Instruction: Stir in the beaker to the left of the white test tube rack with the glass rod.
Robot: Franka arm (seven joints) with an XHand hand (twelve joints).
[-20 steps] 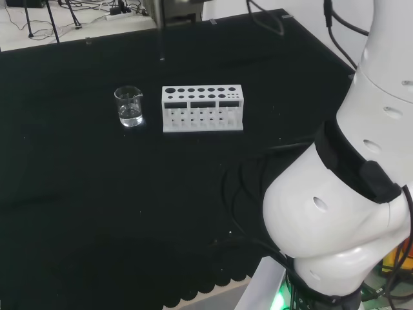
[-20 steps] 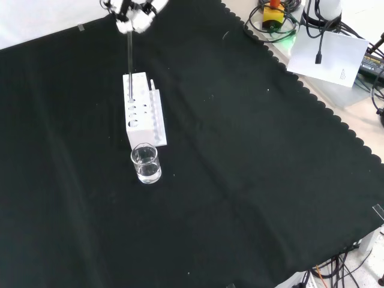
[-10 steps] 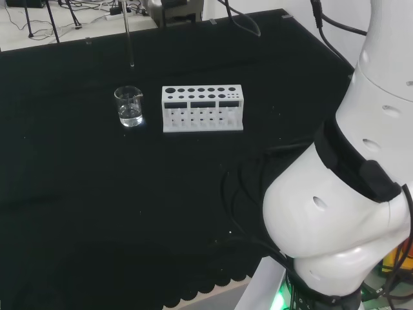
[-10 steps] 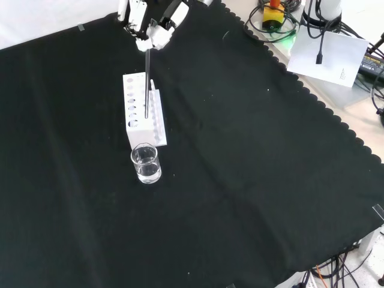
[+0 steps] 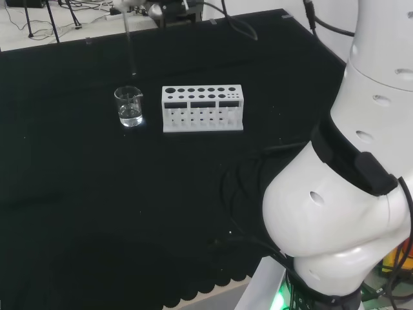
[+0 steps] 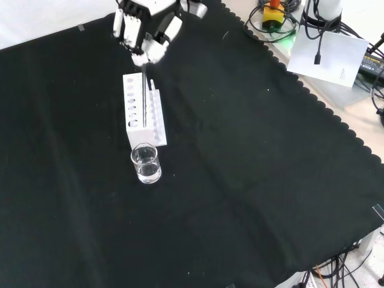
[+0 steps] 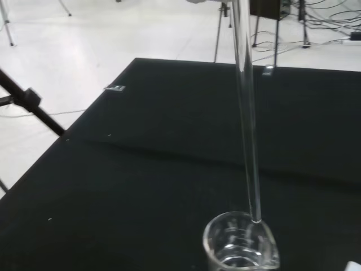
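In the front view the hand (image 6: 146,30) sits at the 12 o'clock edge of the cloth (image 6: 252,180), its fingers curled to pinch the upper end of the glass rod (image 6: 145,99), which hangs close to vertical. The rod passes in front of the white rack (image 6: 143,111), and its lower tip ends just short of the beaker (image 6: 146,163), which stands at the rack's 6 o'clock end in this view. In the head view the beaker (image 5: 130,106) stands at 9 o'clock from the rack (image 5: 202,108), and the rod (image 5: 130,45) hangs above it, tip clear of the rim. Compared with the pictures of one second and half a second ago, the hand has come farther into the front view and lower, and the rod tip has travelled along the rack toward the beaker; beaker and rack have not moved. In the wrist view the rod (image 7: 247,130) tip appears level with the far rim of the beaker (image 7: 241,248), which holds a little clear liquid. Judgement: the approach is nearly complete, and stirring has not begun. The next move calls for a small correction to centre the tip over the opening, then a straight descent into the liquid. The risk is the tip striking the rim and tipping the beaker.
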